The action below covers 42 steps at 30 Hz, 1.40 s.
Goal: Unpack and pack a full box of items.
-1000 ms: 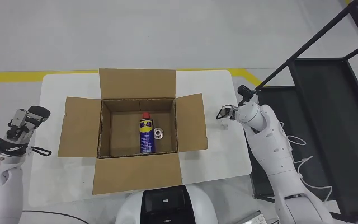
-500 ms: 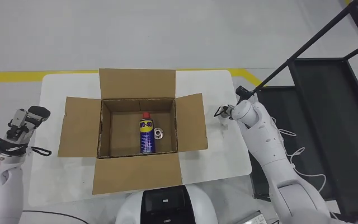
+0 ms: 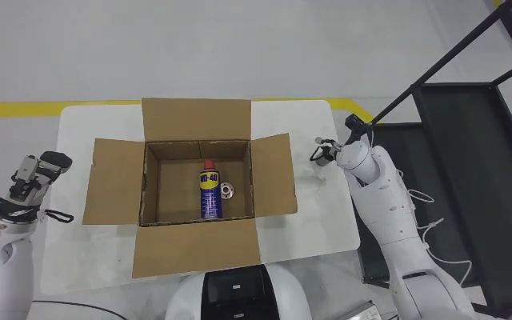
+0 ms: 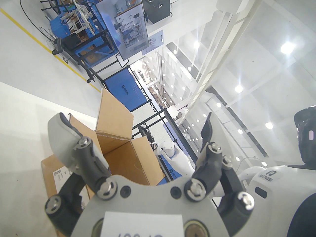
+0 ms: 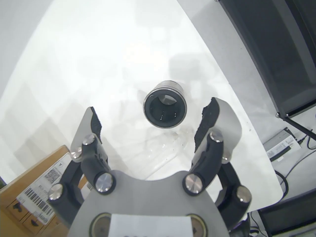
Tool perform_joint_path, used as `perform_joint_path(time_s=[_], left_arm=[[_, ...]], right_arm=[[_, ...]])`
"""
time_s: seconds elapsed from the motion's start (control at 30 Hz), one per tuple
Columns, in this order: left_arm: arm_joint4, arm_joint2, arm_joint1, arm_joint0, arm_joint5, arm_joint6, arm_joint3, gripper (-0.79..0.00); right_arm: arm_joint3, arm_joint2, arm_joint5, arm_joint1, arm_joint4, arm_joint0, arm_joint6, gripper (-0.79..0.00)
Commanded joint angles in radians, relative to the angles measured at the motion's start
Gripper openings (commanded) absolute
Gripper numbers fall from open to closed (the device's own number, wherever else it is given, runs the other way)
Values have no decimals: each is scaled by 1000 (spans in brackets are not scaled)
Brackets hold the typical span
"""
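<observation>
— Two things lie inside the box (image 3: pixel 196 118): a spray can (image 3: pixel 210 189) flat on its floor and a small metal part (image 3: pixel 228 190) just beside the can. We cannot tell whether they touch. What do we log outside the box?

— One metal cylinder (image 5: pixel 165 110), standing on end on the tabletop (image 3: pixel 320 216) beyond the box's right flap. The right end effector (image 3: pixel 322 152) hangs above it, released, jaws wide to either side and touching nothing.

— And the left?

— The left end effector (image 4: pixel 133 124) is spread too and empty. It sits out past the box's left flap, tilted upward.

— So how do we handle the cylinder well?

— We judge its wall smooth and round, so a nudge would tip or roll it. We'd centre the jaws across it, come straight down, and close on both sides together. For any move toward the box, we'd lift it above the right flap first. If it is to remain there, we'd go straight up so neither jaw clips it.
</observation>
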<state>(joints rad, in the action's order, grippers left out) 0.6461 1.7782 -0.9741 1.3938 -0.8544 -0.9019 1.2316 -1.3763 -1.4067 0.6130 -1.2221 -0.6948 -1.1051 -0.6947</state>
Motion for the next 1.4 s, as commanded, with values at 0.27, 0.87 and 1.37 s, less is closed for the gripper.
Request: perform_joint_path(time_s=[0.27,0.87,1.37], left_arm=[[0,0,0,0,0,0,0,0],[0,0,0,0,0,0,0,0],[0,0,0,0,0,0,0,0]], right_arm=[[-614,-57,-48,16,-57,-253,45,0],[-618,478,-245,-29,-181,-28,-237,0],[-342,658,-181,-105,-102,183,-274,0]])
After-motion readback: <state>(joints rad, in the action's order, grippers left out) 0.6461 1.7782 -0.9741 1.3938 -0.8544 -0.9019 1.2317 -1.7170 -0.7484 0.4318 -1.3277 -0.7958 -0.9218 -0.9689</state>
